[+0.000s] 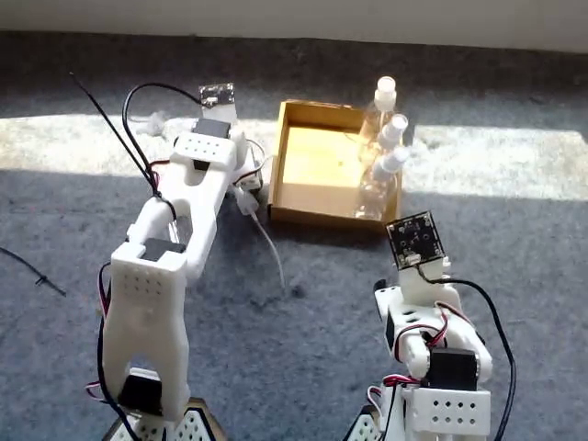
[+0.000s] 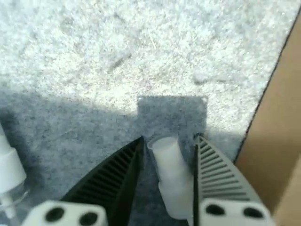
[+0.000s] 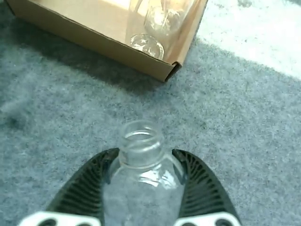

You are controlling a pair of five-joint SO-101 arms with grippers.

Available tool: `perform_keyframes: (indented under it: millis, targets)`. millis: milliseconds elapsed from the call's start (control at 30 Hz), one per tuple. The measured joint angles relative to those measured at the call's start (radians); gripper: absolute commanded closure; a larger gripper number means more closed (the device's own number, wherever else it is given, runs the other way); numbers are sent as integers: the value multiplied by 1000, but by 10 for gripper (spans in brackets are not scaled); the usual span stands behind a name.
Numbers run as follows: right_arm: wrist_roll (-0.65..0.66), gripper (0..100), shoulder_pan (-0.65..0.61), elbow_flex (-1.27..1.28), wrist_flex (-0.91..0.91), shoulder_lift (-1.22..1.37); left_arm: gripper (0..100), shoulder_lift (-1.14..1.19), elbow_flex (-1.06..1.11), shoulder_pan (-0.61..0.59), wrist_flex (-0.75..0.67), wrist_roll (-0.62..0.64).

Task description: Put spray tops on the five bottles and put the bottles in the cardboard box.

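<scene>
Ribbed black fingers point(image 3: 89, 183) of the right gripper point(image 3: 144, 154) clasp a clear bottle point(image 3: 141, 183) with an open, bare neck. It is held near one corner of the cardboard box point(image 3: 94, 44), apart from it. The left gripper point(image 2: 169, 139) is closing on a white spray top point(image 2: 168, 181) just outside the box's opposite side wall. Three clear bottles point(image 1: 381, 156) with white spray tops stand in a row inside the box, on grey carpet point(image 1: 322, 322).
</scene>
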Motion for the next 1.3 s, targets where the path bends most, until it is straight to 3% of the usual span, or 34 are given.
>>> perform_keyframes:
  millis: [167,367,600,833,933,1167,1300]
  targets:
    - [0,995,0,0,2,0,857,0,2,0,-2,0]
    - [0,995,0,0,2,0,960,0,2,-3,2,0]
    - [0,995,0,0,2,0,962,0,2,-52,34,-5]
    - [0,995,0,0,2,0,982,-6,2,-52,43,-83]
    - [0,995,0,0,2,0,995,-35,-14,-69,114,-135]
    - [-95,995,0,0,-20,0,997,-270,-28,-157,281,-158]
    - [-110,995,-83,0,-63,0,997,-454,26,-149,325,-190]
